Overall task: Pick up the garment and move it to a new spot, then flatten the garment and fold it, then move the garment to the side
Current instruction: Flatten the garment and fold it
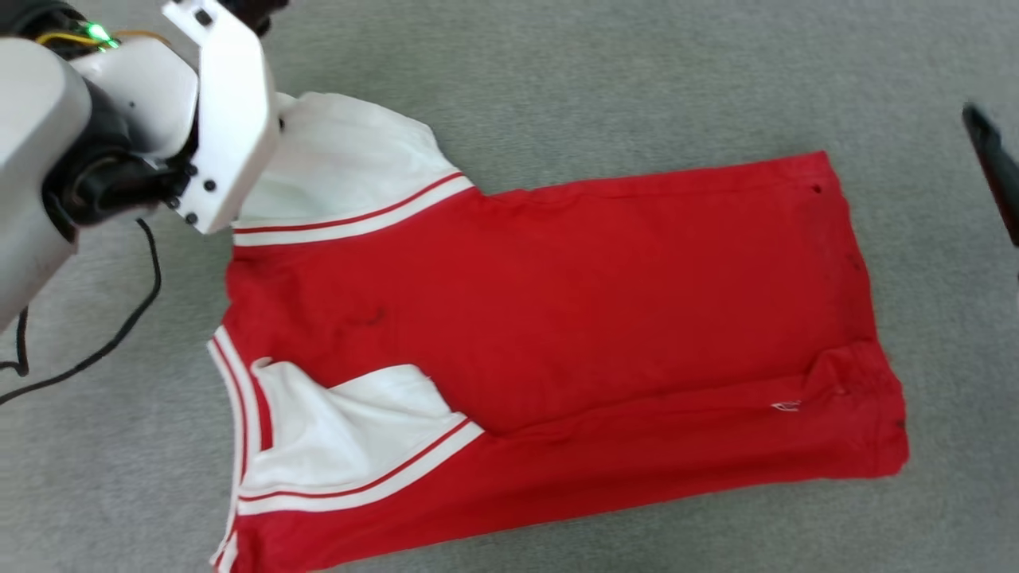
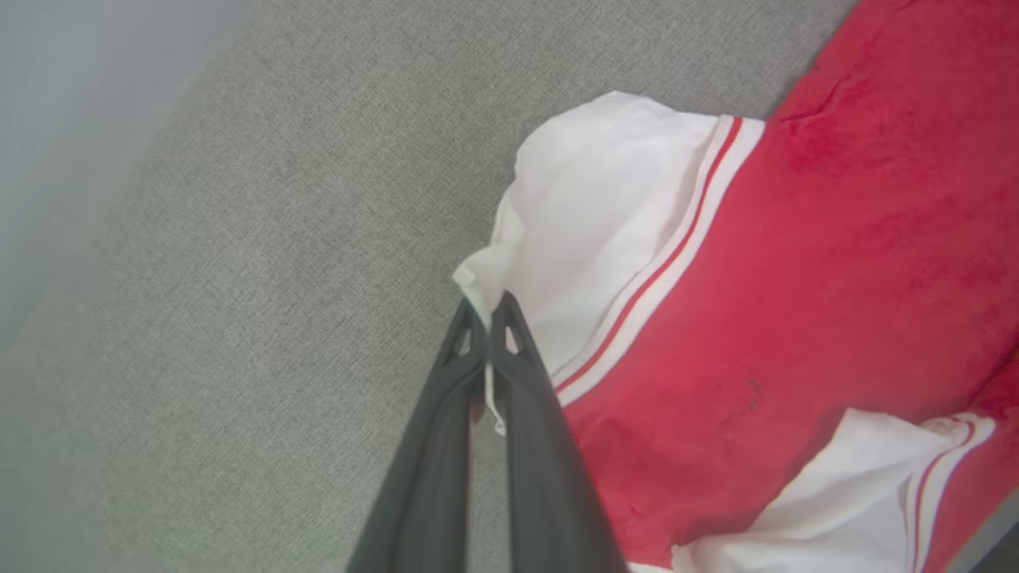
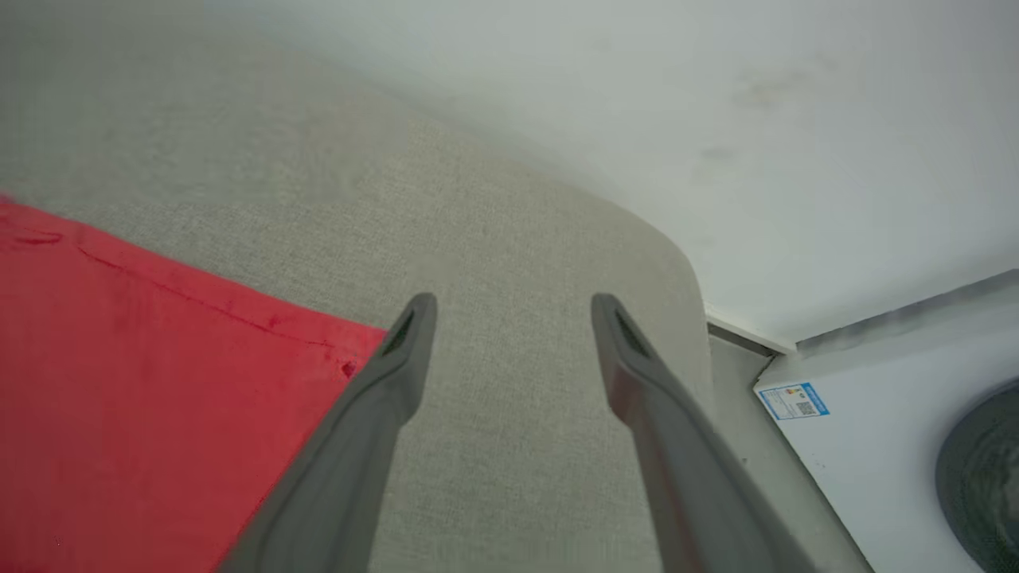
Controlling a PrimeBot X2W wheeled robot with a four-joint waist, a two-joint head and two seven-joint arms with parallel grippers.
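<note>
Garment (image 1: 557,318): white sleeve (image 2: 589,215) edge pinched between left pincer (image 2: 486,309) tips.

Setting: likely a laundry area. White box-shaped machine (image 3: 876,469) with dark round door and blue label, right of the right gripper (image 3: 513,312), past grey fabric-covered surface (image 3: 509,223).

Garment (image 1: 557,318) flat on surface (image 1: 637,72); sleeves (image 1: 350,159) L, hem (image 1: 868,318) R.
</note>
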